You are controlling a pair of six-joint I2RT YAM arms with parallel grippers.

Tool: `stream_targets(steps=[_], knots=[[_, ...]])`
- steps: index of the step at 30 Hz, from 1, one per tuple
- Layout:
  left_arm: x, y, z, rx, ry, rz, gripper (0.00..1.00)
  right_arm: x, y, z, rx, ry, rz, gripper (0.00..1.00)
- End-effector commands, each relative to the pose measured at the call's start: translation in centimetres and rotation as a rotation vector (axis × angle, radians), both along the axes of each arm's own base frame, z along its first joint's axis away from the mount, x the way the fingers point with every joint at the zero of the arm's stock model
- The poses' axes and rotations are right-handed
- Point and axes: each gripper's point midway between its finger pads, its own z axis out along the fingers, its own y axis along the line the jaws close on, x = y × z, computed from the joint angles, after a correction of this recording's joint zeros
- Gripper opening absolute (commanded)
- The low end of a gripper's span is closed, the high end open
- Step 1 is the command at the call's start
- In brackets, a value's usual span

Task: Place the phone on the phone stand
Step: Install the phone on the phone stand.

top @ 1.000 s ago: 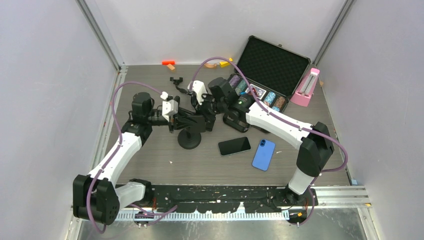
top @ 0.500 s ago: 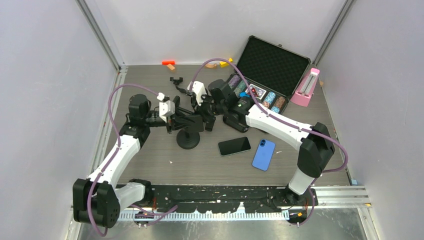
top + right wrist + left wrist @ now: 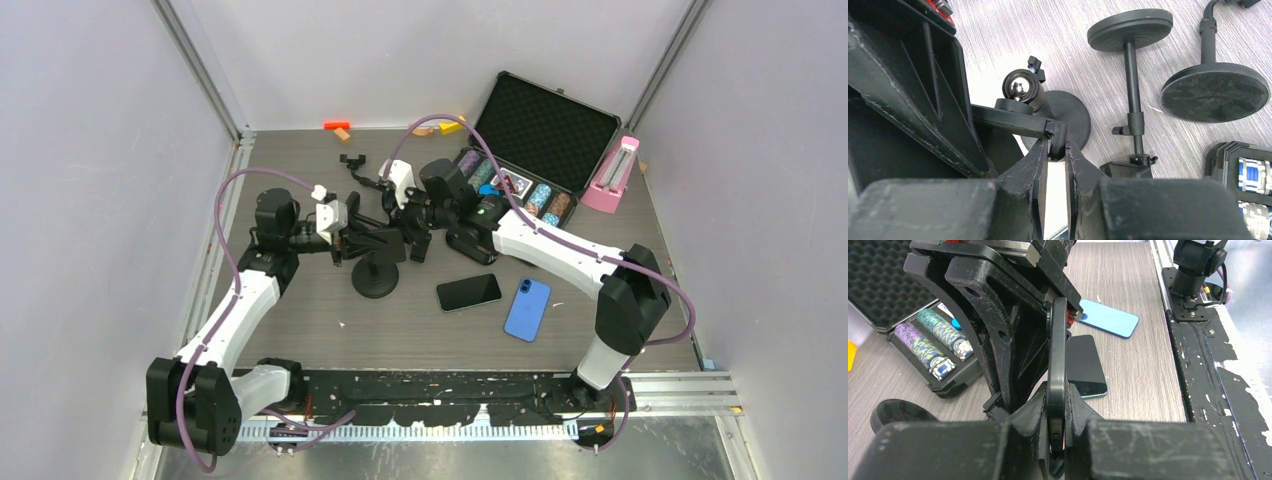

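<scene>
**Top view:** Both arms reach in to the phone stand (image 3: 377, 275), which stands left of the middle of the table (image 3: 300, 320). The left fingers (image 3: 372, 240) and the right fingers (image 3: 411, 238) meet above its round base, on its upper part. The black phone (image 3: 468, 292) lies flat on the table to the right of the stand, apart from it. The blue phone (image 3: 527, 309) lies just beside the black one, further right. An open case (image 3: 545, 125) sits at the far right.

**Left wrist:** The left fingers (image 3: 1057, 405) are clenched on the stand's thin black plate (image 3: 1058, 340), which is seen edge-on and upright. Both phones lie on the table beyond it, with nothing holding them.

**Right wrist:** The right fingers (image 3: 1055, 150) pinch the end of the same plate. It runs on past the shiny ball joint (image 3: 1019, 86), over the stand's base (image 3: 1073, 117). Two other stands (image 3: 1215, 92) lie on their sides nearby.
</scene>
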Motion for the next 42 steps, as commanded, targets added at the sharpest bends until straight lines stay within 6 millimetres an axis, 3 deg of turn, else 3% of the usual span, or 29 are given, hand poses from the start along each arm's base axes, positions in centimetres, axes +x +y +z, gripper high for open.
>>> stream_targets(steps=[1,28,42], knots=[[1.9,1.4,0.0,0.016,-0.036,0.106,0.00,1.8,-2.8,-1.2,-0.044,0.018,-0.129,0.00],[3.8,2.8,-0.8,0.049,0.051,0.293,0.00,3.0,-4.8,-1.0,-0.025,-0.044,-0.225,0.00],[5.7,4.3,-1.2,0.046,0.066,0.467,0.00,3.9,-5.4,-0.9,-0.023,-0.053,-0.293,0.00]])
